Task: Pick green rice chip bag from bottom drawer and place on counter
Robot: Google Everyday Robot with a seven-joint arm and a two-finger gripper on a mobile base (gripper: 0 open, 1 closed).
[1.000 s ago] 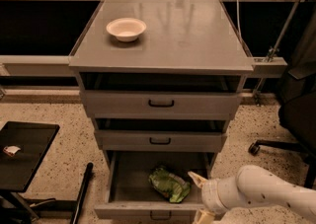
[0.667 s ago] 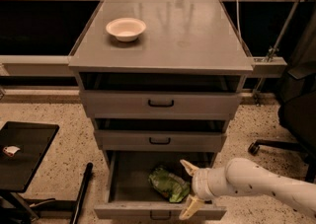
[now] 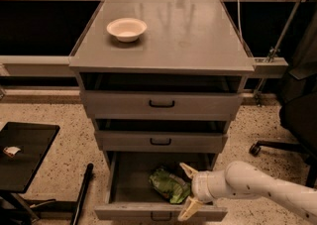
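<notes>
The green rice chip bag (image 3: pixel 168 185) lies crumpled in the open bottom drawer (image 3: pixel 130 179), right of its middle. My gripper (image 3: pixel 188 192) reaches in from the right on a white arm, its two cream fingers (image 3: pixel 188 170) spread open, one behind the bag's right end and one in front. The fingers are not closed on the bag. The counter (image 3: pixel 198 35) is the flat grey top of the cabinet, above the drawers.
A white bowl (image 3: pixel 127 28) stands on the counter's left rear. The two upper drawers (image 3: pixel 161 104) are pulled slightly out. A small black side table (image 3: pixel 25 152) stands left of the cabinet. A black office chair base (image 3: pixel 277 145) is at the right.
My gripper has moved left into the bottom drawer, from right of the bag to straddling its right end. The bag has not moved.
</notes>
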